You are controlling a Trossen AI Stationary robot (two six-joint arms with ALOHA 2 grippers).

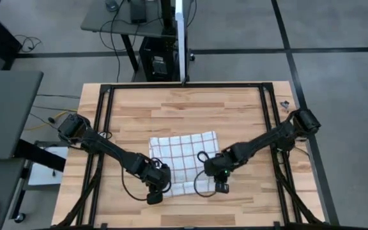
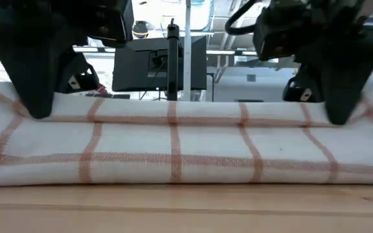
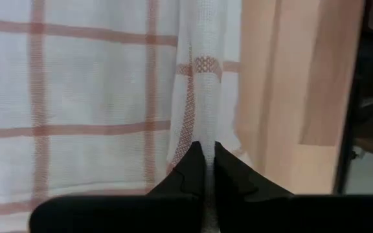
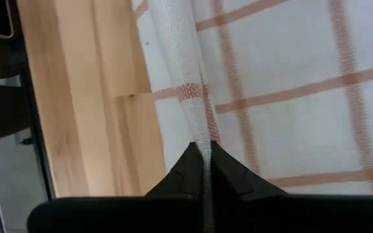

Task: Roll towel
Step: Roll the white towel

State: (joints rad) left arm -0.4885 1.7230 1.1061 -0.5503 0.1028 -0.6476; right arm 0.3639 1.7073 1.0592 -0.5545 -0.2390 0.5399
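A white towel with red checks (image 1: 184,156) lies spread on the wooden table (image 1: 235,108). In the low view its near part (image 2: 186,152) stands as a low, thick fold along the table. My left gripper (image 1: 156,193) is shut on the towel at its near left corner and also shows in the low view (image 2: 37,110). My right gripper (image 1: 222,186) is shut on the towel at its near right corner and also shows in the low view (image 2: 339,116). My left gripper pinches a narrow ridge of the towel's near left edge (image 3: 203,133) between its two fingers (image 3: 186,168), coming from above and pointing down. The cloth runs on from the fingertips as a raised pleat. The rest of the towel lies on the table. My right gripper pinches a narrow ridge of the towel's near right edge (image 4: 199,126) between its two fingers (image 4: 225,171), coming from above and pointing down. The cloth runs on from the fingertips as a raised pleat. The rest of the towel lies on the table.
A black frame (image 1: 184,85) runs around the table's far and side edges. Bare wood lies near of the towel (image 1: 190,207) and far of it (image 1: 184,112). A monitor (image 2: 160,61) and a desk stand beyond the table's far edge.
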